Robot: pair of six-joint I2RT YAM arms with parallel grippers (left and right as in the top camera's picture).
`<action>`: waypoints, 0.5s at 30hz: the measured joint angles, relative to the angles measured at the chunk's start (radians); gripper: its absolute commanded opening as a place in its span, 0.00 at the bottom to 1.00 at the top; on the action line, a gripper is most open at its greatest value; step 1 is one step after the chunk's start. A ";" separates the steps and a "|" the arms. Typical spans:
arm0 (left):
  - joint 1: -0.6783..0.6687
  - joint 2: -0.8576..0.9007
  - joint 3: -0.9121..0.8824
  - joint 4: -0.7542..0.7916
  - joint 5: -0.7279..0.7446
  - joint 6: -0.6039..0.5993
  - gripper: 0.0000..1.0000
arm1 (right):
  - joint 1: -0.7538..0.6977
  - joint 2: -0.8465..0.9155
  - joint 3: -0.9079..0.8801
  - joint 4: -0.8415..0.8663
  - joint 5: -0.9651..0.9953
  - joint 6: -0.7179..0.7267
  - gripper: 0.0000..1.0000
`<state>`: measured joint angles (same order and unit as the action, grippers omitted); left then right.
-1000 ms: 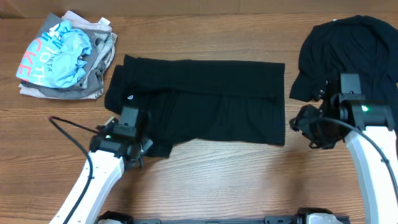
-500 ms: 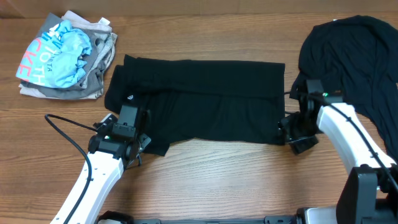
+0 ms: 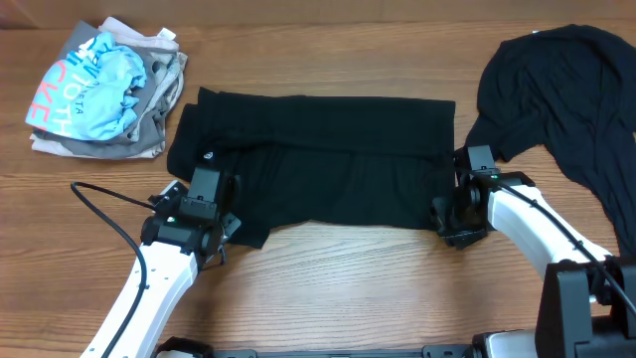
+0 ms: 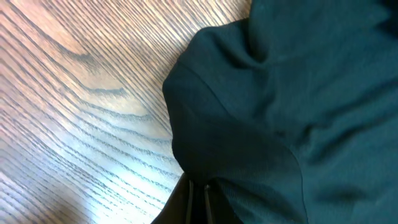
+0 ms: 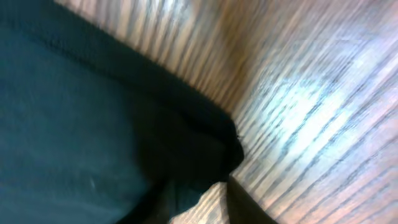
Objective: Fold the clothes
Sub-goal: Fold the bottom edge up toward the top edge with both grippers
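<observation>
Two near corners of the soft black T-shirt, lying half-folded on the mid-counter, were being taken. The left hand pinched one; the right hand sat spread around the other. Likely next: the right closes, then both lift together.

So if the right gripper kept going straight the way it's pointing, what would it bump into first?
The black T-shirt. The right gripper points at its corner, lying just ahead of the open jaws. The wrist view is blurry, so the table underneath might come almost together.
</observation>
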<state>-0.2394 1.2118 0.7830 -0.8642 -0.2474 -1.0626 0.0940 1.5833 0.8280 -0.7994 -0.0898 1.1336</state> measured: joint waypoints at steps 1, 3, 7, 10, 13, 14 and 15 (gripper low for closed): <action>0.000 0.000 0.000 0.000 -0.006 0.000 0.04 | 0.000 0.000 0.000 -0.002 0.017 -0.004 0.09; 0.000 0.000 0.000 0.000 -0.017 0.000 0.04 | 0.000 0.000 0.000 -0.002 0.030 -0.010 0.04; 0.000 0.000 0.000 0.000 -0.039 0.000 0.04 | 0.000 0.000 0.000 -0.012 0.046 -0.011 0.04; 0.000 0.000 0.000 -0.001 -0.045 0.019 0.04 | 0.000 0.000 0.000 -0.047 0.049 -0.013 0.04; 0.000 0.000 0.020 -0.065 -0.053 0.050 0.04 | -0.012 0.000 0.000 -0.113 0.050 -0.034 0.04; 0.000 0.000 0.035 -0.090 -0.056 0.055 0.04 | -0.018 0.000 0.000 -0.130 0.050 -0.041 0.04; 0.000 0.000 0.057 -0.123 -0.057 0.064 0.04 | -0.023 0.000 0.000 -0.148 0.049 -0.048 0.04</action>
<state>-0.2398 1.2121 0.8402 -0.9874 -0.3046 -0.9981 0.0711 1.5829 0.8284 -0.9470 -0.0406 1.0859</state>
